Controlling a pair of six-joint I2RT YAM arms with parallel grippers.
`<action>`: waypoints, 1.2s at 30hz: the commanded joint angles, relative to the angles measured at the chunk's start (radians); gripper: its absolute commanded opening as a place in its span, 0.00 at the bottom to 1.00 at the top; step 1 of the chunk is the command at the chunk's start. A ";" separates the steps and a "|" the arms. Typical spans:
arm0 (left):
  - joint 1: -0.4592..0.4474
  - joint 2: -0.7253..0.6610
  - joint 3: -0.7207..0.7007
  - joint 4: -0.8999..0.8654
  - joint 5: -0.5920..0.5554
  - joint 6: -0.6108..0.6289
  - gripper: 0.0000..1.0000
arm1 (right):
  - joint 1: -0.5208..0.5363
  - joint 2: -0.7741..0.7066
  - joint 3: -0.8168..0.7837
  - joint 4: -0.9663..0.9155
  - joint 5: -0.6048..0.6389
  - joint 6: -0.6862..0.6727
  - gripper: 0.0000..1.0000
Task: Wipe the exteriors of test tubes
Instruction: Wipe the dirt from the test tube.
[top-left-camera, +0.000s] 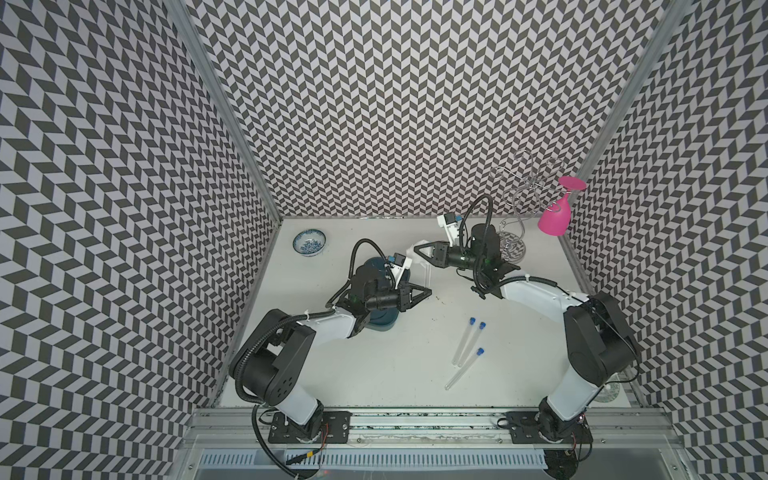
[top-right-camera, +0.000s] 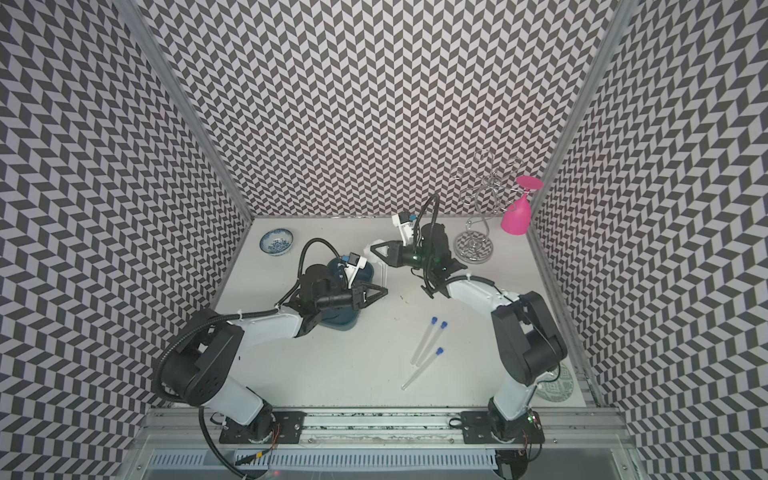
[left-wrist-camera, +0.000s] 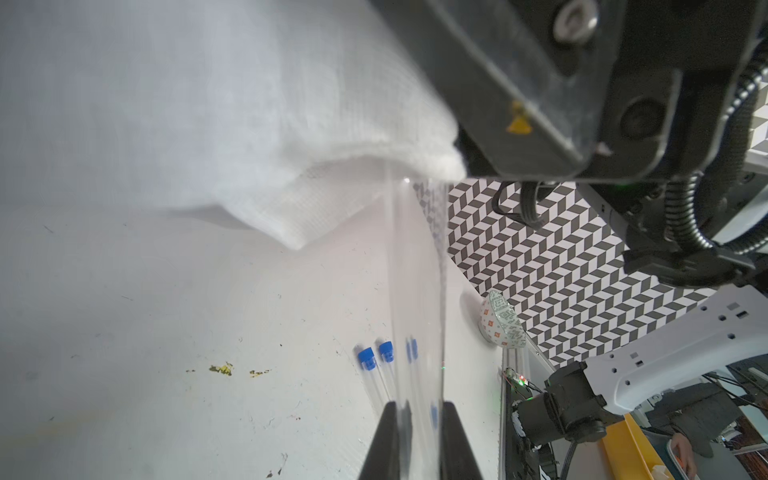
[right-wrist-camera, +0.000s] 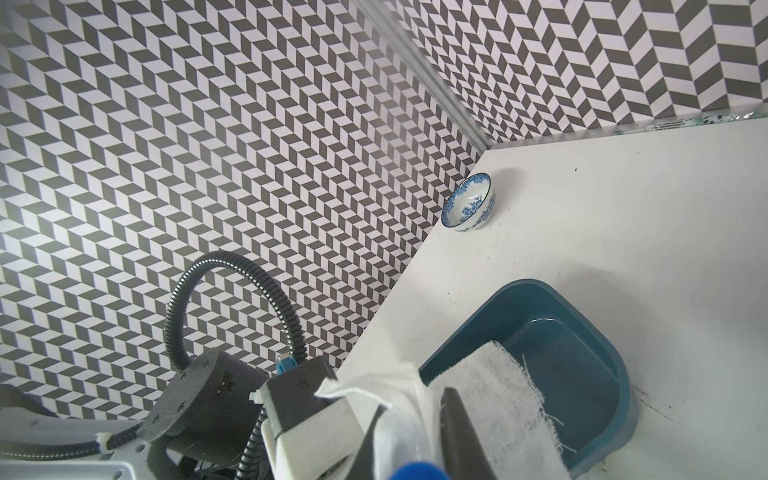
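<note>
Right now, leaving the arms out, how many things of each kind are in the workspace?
test tubes: 4, three lying flat plus the held test tube
bowls: 2
blue tub: 1
gauze cloth: 1
pink glass: 1
wire rack: 1
total: 10

desk (top-left-camera: 395, 374): white, scuffed, with a few yellowish specks (left-wrist-camera: 224, 368)
walls (top-left-camera: 415, 104): grey-and-white chevron pattern on three sides
small bowl (top-left-camera: 309, 242): blue-and-white, upright, far left corner
tub (top-right-camera: 338, 322): dark teal, rounded corners, left of centre
wire rack (top-left-camera: 525, 183): chrome, far right corner
pink glass (top-left-camera: 557, 216): hangs upside down from the rack
patterned bowl (left-wrist-camera: 503, 324): near right corner, by the wall
</note>
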 joint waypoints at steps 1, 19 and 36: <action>-0.012 -0.029 -0.008 0.013 0.052 0.007 0.11 | -0.013 0.002 -0.028 0.062 0.003 -0.016 0.18; -0.010 0.001 0.004 0.046 0.058 -0.018 0.11 | 0.124 -0.147 -0.435 0.222 0.100 0.099 0.19; -0.006 -0.029 -0.014 0.036 0.052 -0.013 0.11 | 0.089 -0.093 -0.254 0.116 0.088 0.025 0.16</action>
